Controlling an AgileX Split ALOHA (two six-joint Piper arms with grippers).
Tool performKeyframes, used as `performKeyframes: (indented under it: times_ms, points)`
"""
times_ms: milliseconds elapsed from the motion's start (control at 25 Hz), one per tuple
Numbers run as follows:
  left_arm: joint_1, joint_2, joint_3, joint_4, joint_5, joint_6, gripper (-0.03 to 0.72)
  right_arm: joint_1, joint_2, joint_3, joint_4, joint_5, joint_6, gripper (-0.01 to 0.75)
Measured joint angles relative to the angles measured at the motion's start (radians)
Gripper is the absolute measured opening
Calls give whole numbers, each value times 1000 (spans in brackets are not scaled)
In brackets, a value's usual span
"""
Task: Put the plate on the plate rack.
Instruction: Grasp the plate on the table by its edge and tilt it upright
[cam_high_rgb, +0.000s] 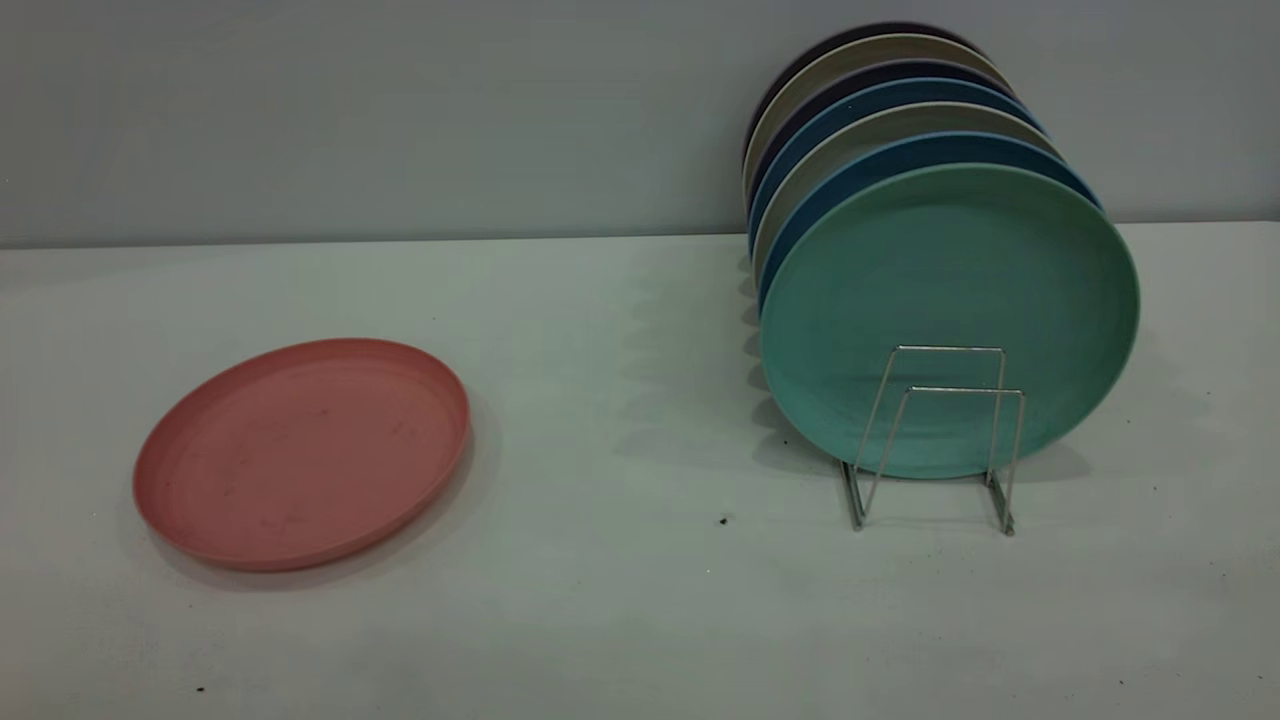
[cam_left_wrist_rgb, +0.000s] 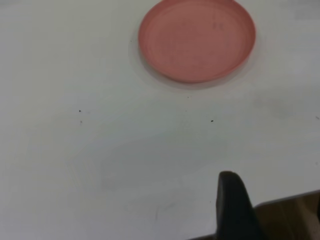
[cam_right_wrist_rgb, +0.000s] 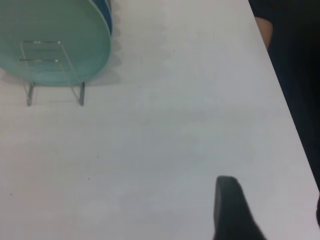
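I see the plate (cam_high_rgb: 302, 452) flat on the table (cam_high_rgb: 620, 600), lower left of the exterior frame, well apart from the plate rack (cam_high_rgb: 935, 440) at right. Rack's front slot stands bare ahead of the teal plate (cam_high_rgb: 950, 310); more plates stacked behind. Left gripper: one dark finger (cam_left_wrist_rgb: 232, 207) shows in its wrist view, far from the plate, holding nothing; opening can't tell. Right gripper: one finger (cam_right_wrist_rgb: 231, 210) only, well off the rack, can't tell either.
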Motion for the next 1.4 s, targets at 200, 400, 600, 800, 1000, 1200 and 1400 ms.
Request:
performKeyframes:
  times_ms: [200, 400, 600, 800, 1000, 1200, 1400]
  points:
    - [0, 0, 0, 0, 0, 0, 434, 0, 0, 0, 0, 0, 0, 416]
    - [0, 0, 0, 0, 0, 0, 434, 0, 0, 0, 0, 0, 0, 416]
    - [0, 0, 0, 0, 0, 0, 434, 0, 0, 0, 0, 0, 0, 416]
    - [0, 0, 0, 0, 0, 0, 434, 0, 0, 0, 0, 0, 0, 416]
    - [0, 0, 0, 0, 0, 0, 434, 0, -1, 0, 0, 0, 0, 416]
    - [-25, 0, 0, 0, 0, 0, 434, 0, -2, 0, 0, 0, 0, 416]
    - [-88, 0, 0, 0, 0, 0, 434, 0, -2, 0, 0, 0, 0, 416]
